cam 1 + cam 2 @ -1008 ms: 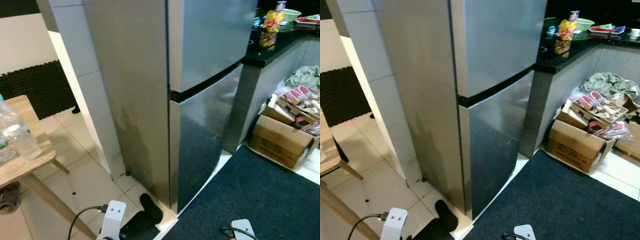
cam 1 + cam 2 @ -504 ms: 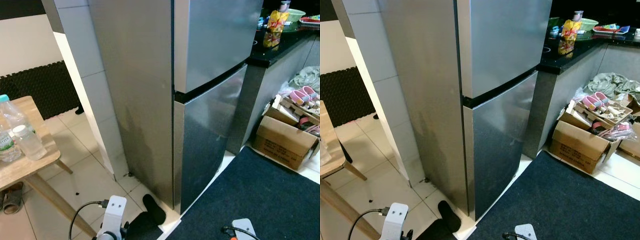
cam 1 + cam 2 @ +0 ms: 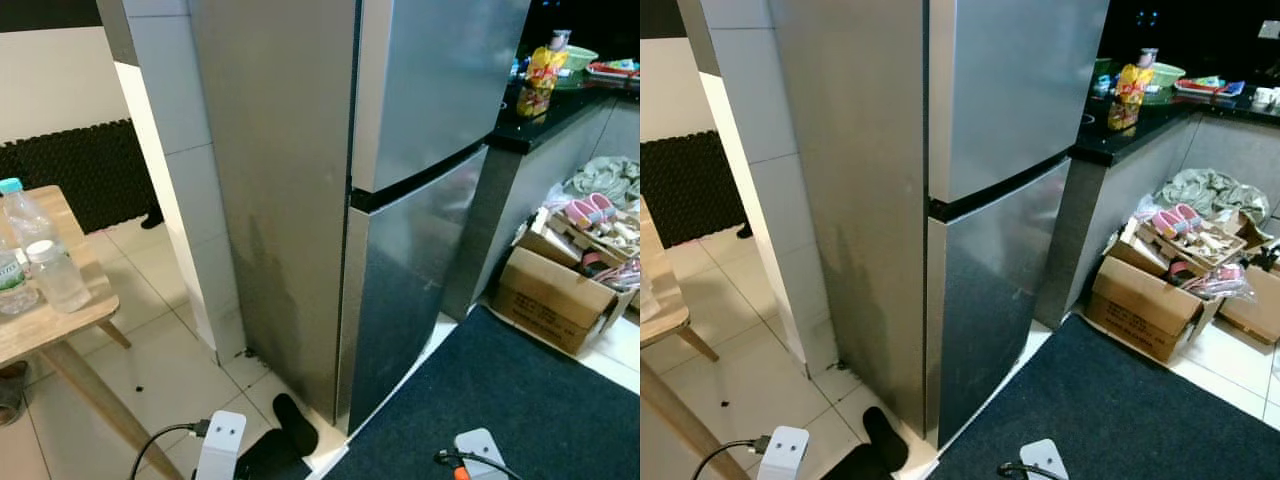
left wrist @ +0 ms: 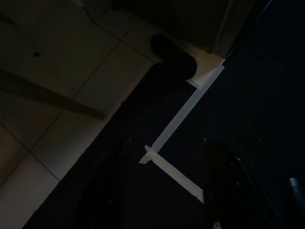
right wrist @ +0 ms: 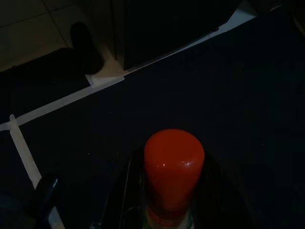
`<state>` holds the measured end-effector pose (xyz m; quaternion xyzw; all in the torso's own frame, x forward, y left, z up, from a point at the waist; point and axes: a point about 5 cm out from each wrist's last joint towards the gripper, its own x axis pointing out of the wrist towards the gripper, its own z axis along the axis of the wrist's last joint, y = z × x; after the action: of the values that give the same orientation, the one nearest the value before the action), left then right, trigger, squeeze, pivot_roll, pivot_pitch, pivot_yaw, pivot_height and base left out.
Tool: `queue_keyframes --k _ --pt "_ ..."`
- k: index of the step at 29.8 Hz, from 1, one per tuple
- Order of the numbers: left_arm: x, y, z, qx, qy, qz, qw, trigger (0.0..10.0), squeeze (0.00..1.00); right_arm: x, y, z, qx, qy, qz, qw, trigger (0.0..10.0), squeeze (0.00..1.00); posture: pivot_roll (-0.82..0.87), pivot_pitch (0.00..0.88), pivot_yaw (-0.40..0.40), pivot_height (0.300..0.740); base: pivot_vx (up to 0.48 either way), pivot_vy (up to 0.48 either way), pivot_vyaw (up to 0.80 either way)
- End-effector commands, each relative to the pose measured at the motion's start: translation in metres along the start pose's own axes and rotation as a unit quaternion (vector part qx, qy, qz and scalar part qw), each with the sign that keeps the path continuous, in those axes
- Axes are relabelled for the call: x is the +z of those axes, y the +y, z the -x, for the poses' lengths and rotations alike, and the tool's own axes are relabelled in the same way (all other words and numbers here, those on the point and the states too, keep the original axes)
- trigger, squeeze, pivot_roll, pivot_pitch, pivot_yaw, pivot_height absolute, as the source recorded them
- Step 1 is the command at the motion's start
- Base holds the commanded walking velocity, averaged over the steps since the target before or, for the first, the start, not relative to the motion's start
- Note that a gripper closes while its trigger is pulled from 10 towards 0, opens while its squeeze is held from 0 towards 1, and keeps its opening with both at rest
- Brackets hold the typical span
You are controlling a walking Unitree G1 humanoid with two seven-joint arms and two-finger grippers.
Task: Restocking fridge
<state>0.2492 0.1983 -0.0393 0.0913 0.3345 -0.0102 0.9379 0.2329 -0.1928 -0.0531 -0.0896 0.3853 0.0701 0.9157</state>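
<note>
A tall steel fridge (image 3: pixel 400 200) stands before me with its upper door (image 3: pixel 440 80) and lower door (image 3: pixel 410 290) both closed. My right gripper (image 5: pixel 174 200) hangs low over the dark mat and is shut on a bottle with a rounded red cap (image 5: pixel 174 157); its black fingers (image 5: pixel 125 191) flank the bottle's neck. My left gripper (image 4: pixel 167 143) hangs low near the fridge's corner, open, with nothing between its fingers (image 4: pixel 119 176). The white wrist housings of both arms (image 3: pixel 220 445) (image 3: pixel 478 445) sit at the lower edge of the left eye view.
A wooden table (image 3: pixel 50 320) with clear water bottles (image 3: pixel 55 278) stands to the left. A dark mat (image 3: pixel 520 400) covers the floor before the fridge. Right of it is a black counter (image 3: pixel 560 100) with a yellow snack bag (image 3: pixel 541 70), and below, a cardboard box (image 3: pixel 548 300) of slippers.
The head camera has shifted slightly, so the fridge sits a little further right in the picture. The fridge doors stay closed and both arms still hang low.
</note>
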Motion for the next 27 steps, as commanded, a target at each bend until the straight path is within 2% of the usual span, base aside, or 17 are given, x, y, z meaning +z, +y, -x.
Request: queue_keyframes --k 1,19,27 --pt "-0.010 -0.005 0.002 -0.007 0.019 0.000 1.000 10.0 0.00 -0.001 -0.002 0.001 -0.001 0.003 0.003 1.000 10.0 0.00 -0.07 0.052 -0.023 0.740 0.000 0.000 0.00" --pt "-0.010 -0.007 0.002 -0.013 0.020 -0.014 1.000 10.0 0.00 -0.009 -0.002 0.002 -0.006 0.012 0.004 1.000 10.0 0.00 -0.08 0.066 0.002 0.740 0.000 0.000 0.00" --pt "-0.011 -0.007 0.002 -0.013 0.021 -0.014 1.000 10.0 0.00 -0.012 0.005 0.002 -0.002 0.016 0.005 1.000 10.0 0.00 -0.07 0.072 -0.001 0.740 0.000 0.000 0.00"
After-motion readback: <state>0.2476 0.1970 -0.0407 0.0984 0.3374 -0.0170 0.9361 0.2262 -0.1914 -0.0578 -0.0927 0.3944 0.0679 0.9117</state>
